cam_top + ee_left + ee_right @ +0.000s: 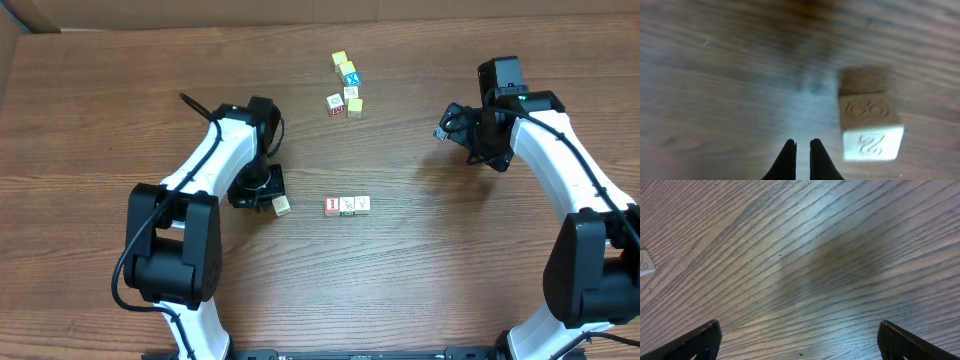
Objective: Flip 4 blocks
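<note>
Block (871, 127) lies free beside closed left claw (802, 143).

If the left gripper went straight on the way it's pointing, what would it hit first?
Probably bare table: the shut left gripper aims at wood, and the cream block sits off to the right in its wrist view, out of line. Depth is unclear.

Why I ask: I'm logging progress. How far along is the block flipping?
Done: possibly three blocks in a row, though flips cannot be confirmed. In hand: nothing; the shut left gripper sits beside a fourth block, right gripper open. Left: perhaps that block.
</note>
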`<state>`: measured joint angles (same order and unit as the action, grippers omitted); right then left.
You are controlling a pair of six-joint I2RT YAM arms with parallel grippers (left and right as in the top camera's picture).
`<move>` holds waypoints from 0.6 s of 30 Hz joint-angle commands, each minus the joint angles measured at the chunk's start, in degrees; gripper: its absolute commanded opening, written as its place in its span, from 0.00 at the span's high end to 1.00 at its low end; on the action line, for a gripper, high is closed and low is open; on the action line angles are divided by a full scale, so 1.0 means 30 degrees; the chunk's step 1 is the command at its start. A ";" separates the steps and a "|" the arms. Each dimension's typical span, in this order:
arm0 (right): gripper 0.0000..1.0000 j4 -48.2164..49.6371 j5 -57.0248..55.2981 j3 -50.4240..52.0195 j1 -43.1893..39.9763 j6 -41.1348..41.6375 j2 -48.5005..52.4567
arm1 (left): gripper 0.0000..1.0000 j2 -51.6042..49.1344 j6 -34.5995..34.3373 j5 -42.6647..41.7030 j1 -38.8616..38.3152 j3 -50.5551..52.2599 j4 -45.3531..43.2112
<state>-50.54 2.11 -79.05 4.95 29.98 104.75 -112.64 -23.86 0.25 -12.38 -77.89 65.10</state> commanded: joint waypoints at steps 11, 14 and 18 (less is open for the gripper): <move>0.00 0.0109 -0.0189 -0.0211 -0.0036 -0.0080 -0.0058 | 0.96 -0.0044 -0.0270 -0.2091 -0.0758 0.0466 -0.1173; 0.00 0.0109 -0.0189 -0.0211 -0.0036 -0.0080 -0.0058 | 0.96 -0.0044 -0.0277 -0.2091 -0.1158 0.0466 -0.1362; 0.00 0.0109 -0.0182 -0.0211 -0.0036 -0.0080 -0.0058 | 0.96 -0.0044 -0.0357 -0.2091 -0.1647 0.0466 -0.1486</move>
<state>-50.52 2.11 -79.05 4.97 29.98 104.75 -112.64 -23.90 -4.99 -16.29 -76.84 60.90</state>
